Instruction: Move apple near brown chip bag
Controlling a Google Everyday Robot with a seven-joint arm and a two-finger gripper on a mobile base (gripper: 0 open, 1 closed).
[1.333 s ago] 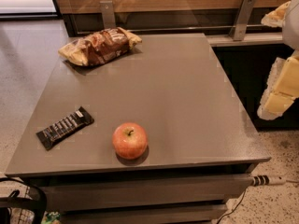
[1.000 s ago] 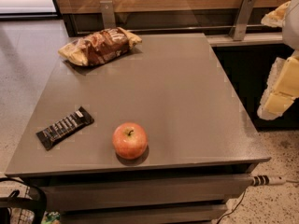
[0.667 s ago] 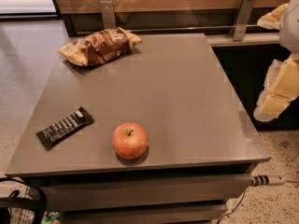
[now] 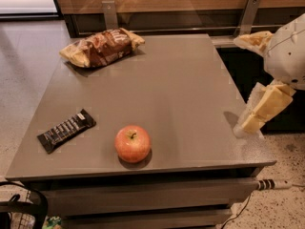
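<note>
The red-orange apple (image 4: 132, 143) stands near the front edge of the grey table (image 4: 181, 99), stem up. The brown chip bag (image 4: 101, 47) lies crinkled at the table's far left corner, well away from the apple. My gripper (image 4: 242, 82) hangs at the right edge of the view, over the table's right edge. It is open and empty, with one yellowish finger (image 4: 252, 40) high and the other (image 4: 263, 109) low. It is far to the right of the apple.
A flat black candy bar (image 4: 66, 130) with white stripes lies left of the apple near the front left. A wooden wall with metal brackets (image 4: 249, 14) runs behind the table. A cable (image 4: 274, 184) lies on the floor at the lower right.
My gripper has moved a little leftward, in over the table's right edge. The apple, the bag and the candy bar have not moved.
</note>
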